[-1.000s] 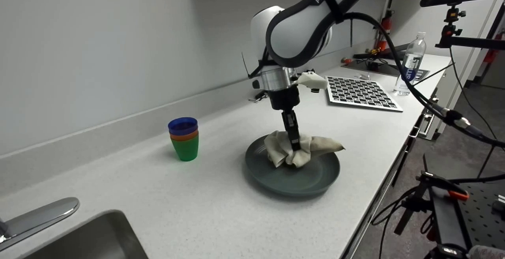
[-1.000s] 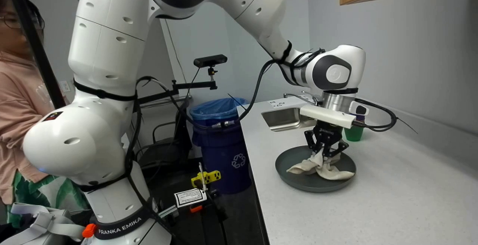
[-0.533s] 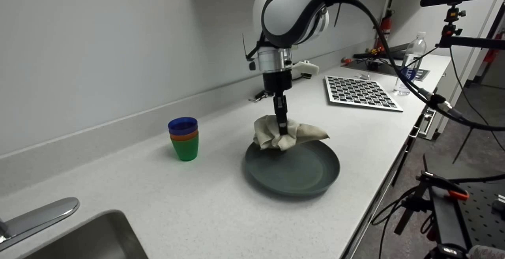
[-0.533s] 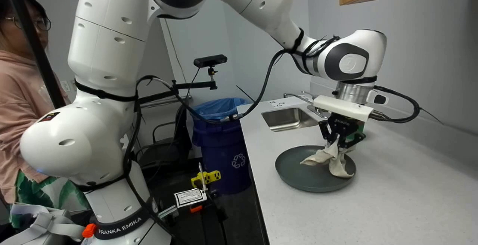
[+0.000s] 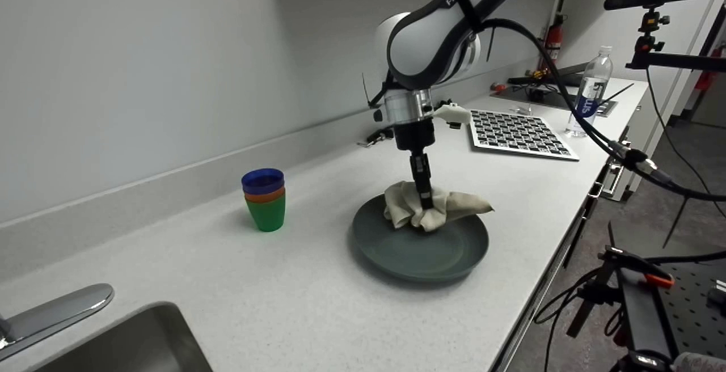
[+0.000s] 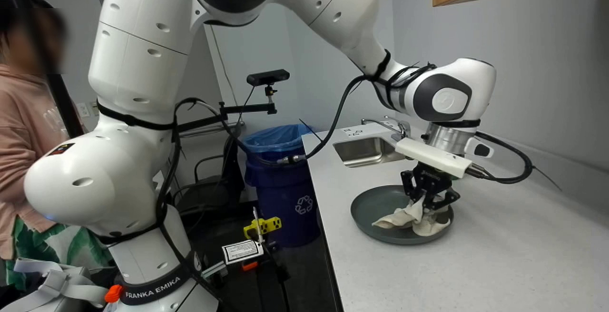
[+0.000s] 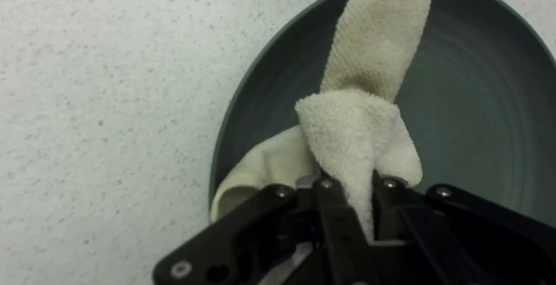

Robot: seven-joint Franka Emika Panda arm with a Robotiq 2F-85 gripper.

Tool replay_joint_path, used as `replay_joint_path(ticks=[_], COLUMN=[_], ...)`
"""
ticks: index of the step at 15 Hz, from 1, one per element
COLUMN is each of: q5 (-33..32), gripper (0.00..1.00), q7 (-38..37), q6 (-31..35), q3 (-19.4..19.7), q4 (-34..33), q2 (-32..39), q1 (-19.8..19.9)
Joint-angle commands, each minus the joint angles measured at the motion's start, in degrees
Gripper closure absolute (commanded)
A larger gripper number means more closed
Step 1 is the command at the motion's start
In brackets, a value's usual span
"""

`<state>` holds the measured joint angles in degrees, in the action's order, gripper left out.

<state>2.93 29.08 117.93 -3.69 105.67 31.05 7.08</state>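
Observation:
A crumpled cream cloth [image 5: 468,206] is bunched inside a dark green plate [image 5: 422,256] on the white counter. My gripper [image 5: 426,204] points down from above, shut on a gathered fold of the cloth. In an exterior view, the cloth [image 6: 398,218] spreads in two lobes over the near part of the plate [image 6: 376,202], below the gripper [image 6: 427,201]. Seen from the wrist, a fold of cloth [image 7: 347,133] runs up between the fingers, and a long flap with a dark stain reaches past the plate rim [image 7: 236,96]. The fingertips themselves are buried in the fabric.
Stacked blue, orange and green cups [image 5: 266,201] stand beside the plate, near the wall. A sink [image 6: 366,151] with a faucet is set into the counter. A checkered board [image 5: 519,134] and a water bottle [image 5: 590,91] lie farther along. A person [image 6: 28,150] stands behind the arm.
Gripper and cloth first rose toward the wall side of the plate, then came back down toward its middle over the last half second. The plate has stayed in place.

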Motion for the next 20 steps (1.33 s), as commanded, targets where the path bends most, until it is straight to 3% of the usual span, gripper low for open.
replay_joint_path(ticks=[1,6,11,14,20], q5=[0.14,5.49,10.21,7.66,-3.95], gripper=[0.96,0.96,0.96,0.96,0.96], q7=[1.28,5.07,8.29,6.61,-1.71], q6=[-2.33,-3.78,-1.47,2.88,14.83], q3=[-1.54,-5.75,-5.95,-3.4,3.37], q4=[3.21,2.46,3.5,6.32,15.41], q2=[-0.64,-1.48,-6.76,-11.6,-19.45], q1=[-0.5,0.5,1.05,0.16,-0.74])
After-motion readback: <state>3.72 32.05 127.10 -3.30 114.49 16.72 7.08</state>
